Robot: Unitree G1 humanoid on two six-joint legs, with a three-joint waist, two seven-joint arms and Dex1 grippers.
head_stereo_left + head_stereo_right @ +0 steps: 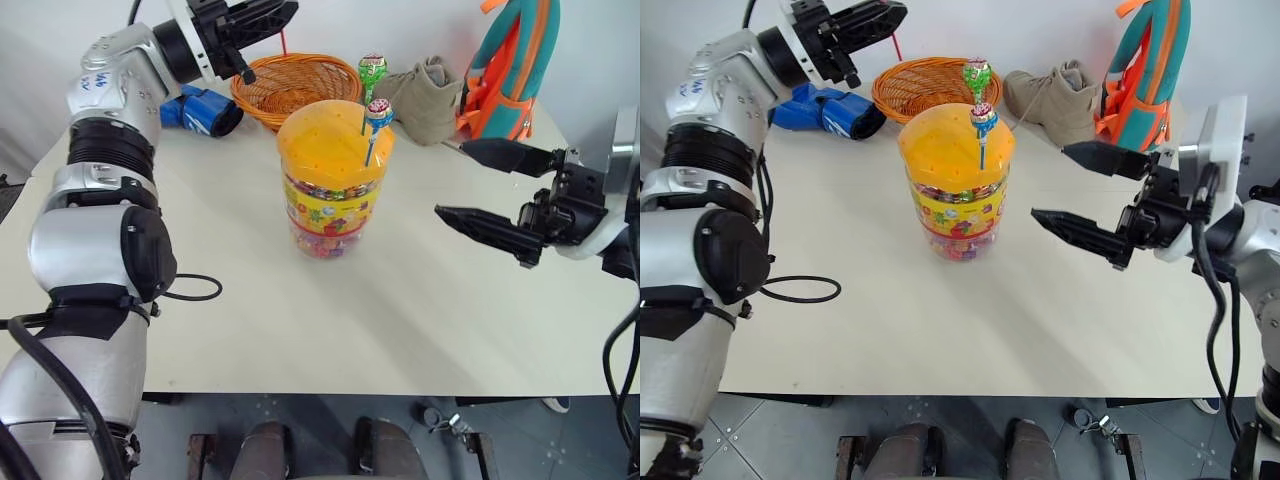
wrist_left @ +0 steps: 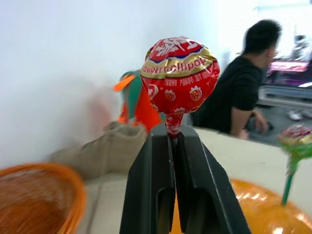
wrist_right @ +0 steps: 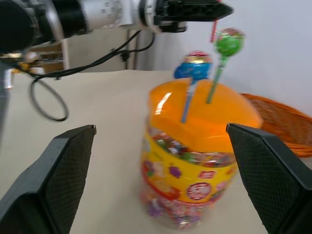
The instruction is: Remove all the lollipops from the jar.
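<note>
Fingers of the right gripper [image 1: 478, 183] stand wide apart at about 3 o'clock from the jar [image 1: 334, 180], pointing toward it, holding nothing and short of its side. A black cable [image 1: 192, 288] loops on the desk [image 1: 400, 320] at 8 o'clock from the jar.

Mid-desk, the jar stands upright, its orange domed lid on, yellow label and wrapped candies showing through the clear wall. Two lollipops are planted in the lid by their sticks: the blue-red lollipop [image 1: 378, 115] nearer, the green lollipop [image 1: 372, 69] just behind it and taller, both toward the 2 o'clock side of the dome.

Beyond, at 11 o'clock from the jar, the left gripper [image 1: 275, 16] is raised above the desk with its fingers closed on the stick of the red lollipop [image 2: 180, 78]; in the left wrist view the red wrapped head sits just past the fingertips, clear of the jar.

Under that gripper, at 12 o'clock, lies an orange basket [image 1: 300, 85], with a blue object [image 1: 200, 108] at its 9 o'clock. A tan boot [image 1: 425, 95] and an orange-teal bag [image 1: 510, 60] sit at the far edge near 1 o'clock. A person [image 2: 243, 87] in black is in the background.
</note>
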